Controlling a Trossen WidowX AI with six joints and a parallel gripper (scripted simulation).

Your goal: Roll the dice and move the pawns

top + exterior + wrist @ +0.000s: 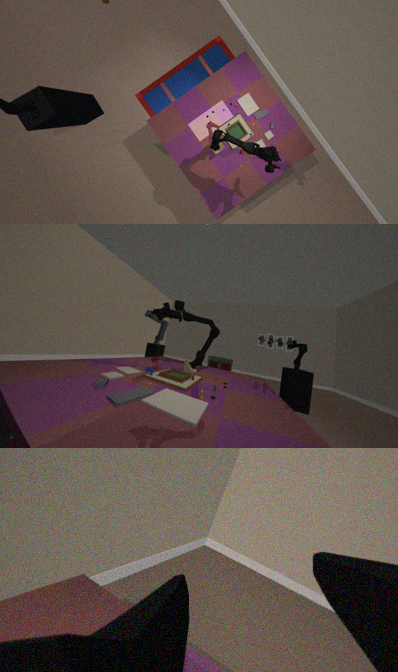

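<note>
The game board [224, 127] [192, 383] lies mid-mat with a green tray [235, 130] [175, 374] in its middle. A red pawn [192, 376] stands on the board's right edge and a blue pawn [151, 372] at its left corner. A red die [241, 151] [158, 367] and a blue die [148, 368] lie on the mat beyond the board. My gripper [214, 145] [164, 312] [248, 574] is raised high out past the board. It faces the room corner, open, with nothing between the fingers.
A white sheet [247, 104] [175, 405] and a grey slab [261, 113] [129, 395] lie near the board, along with smaller tiles. Yellow [201, 394] and green [214, 387] pawns and black discs stand on the mat. A black pedestal with another arm [296, 387] stands to the right.
</note>
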